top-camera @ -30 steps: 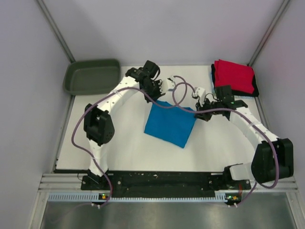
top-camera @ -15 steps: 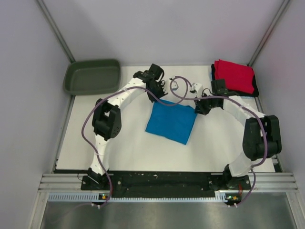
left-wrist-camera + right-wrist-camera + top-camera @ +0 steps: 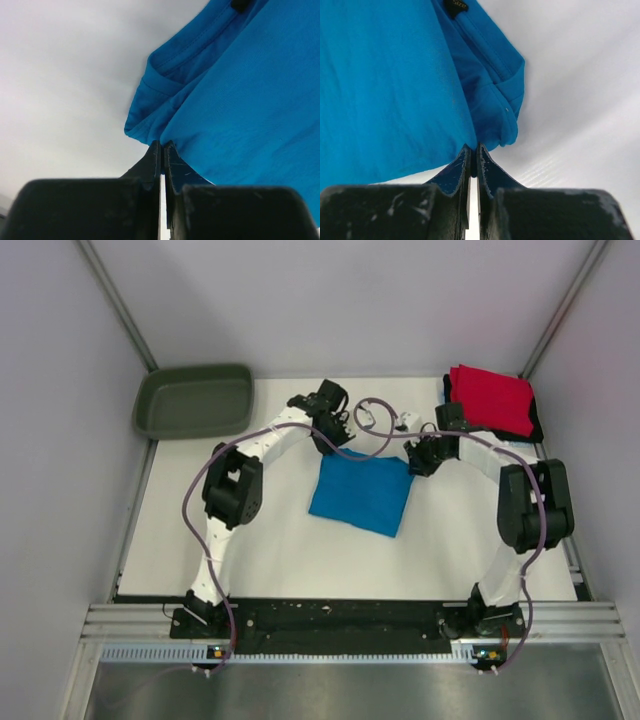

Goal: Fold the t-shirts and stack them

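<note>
Blue t-shirt (image 3: 362,492) lies folded into a rough rectangle on the white desk (image 3: 270,560), about mid-desk, slightly right of centre and skewed, with its near right corner pointing toward the near edge.

Left end effector (image 3: 330,447) is at the far left corner of the blue t-shirt. Fingers are pressed together, pinching the cloth edge. In the left wrist view the tips meet right where the folded corner ends, with blue fabric spreading up and to the right from them. A stitched hem band runs along the folded edge.

Right end effector (image 3: 419,466) is at the far right corner of the same shirt. It is also pressed together and pinching the corner. The right wrist view shows the tips closed at the cloth's lower edge, with layered folds and a hem just above. A dark size label (image 3: 456,6) sits at the top of that view.

Both arms reach in from their bases at the near edge, elbows bowed outward, and the wrists come together over the far side of the shirt.

Red t-shirt (image 3: 492,398) lies folded at the far right corner of the desk, on top of a black t-shirt (image 3: 537,427) whose edge shows under it. This stack is just right of the right wrist and apart from the blue shirt.

Dark green tub (image 3: 193,400) sits at the far left corner, overhanging the desk's left edge.
</note>
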You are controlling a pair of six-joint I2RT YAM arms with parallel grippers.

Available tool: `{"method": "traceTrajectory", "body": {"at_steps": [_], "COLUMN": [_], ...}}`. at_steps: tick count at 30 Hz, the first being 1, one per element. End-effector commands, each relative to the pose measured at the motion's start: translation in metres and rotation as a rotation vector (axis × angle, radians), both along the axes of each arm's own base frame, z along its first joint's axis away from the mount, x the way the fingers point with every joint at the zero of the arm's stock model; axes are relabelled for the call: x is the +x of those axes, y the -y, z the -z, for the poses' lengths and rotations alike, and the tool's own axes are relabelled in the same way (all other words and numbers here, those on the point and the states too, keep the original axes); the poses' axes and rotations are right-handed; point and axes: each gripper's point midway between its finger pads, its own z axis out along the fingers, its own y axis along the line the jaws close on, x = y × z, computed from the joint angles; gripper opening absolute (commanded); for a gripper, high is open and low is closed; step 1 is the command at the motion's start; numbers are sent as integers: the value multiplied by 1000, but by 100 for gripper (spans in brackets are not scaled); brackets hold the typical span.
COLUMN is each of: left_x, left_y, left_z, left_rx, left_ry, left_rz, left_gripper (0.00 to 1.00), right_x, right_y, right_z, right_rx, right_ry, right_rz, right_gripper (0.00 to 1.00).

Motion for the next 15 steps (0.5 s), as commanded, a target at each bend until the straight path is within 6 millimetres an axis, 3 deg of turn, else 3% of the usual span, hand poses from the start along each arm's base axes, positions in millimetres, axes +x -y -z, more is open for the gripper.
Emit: {"method": "traceTrajectory", "body": {"at_steps": [1, 6, 9, 13, 15], "left_x": [26, 28, 28, 39, 58], "left_y": [-4, -6, -8, -10, -20], "left_z": [-10, -4, 0, -2, -17], "left_rx": [-6, 6, 12, 14, 24], "left_ry": [79, 77, 75, 117, 205], "left_rz": [-71, -91, -102, -162, -237], "left_gripper": [0, 0, 2, 23, 34], "right_x": [26, 34, 40, 60, 73], "right_y": [5, 5, 4, 6, 11], "right_z": [-8, -7, -6, -8, -15], "right_rx": [-3, 2, 3, 14, 11], "right_ry": [45, 44, 52, 56, 58], "right_rz": [45, 65, 83, 180, 286], "right_gripper": [3, 4, 11, 34, 41]}}
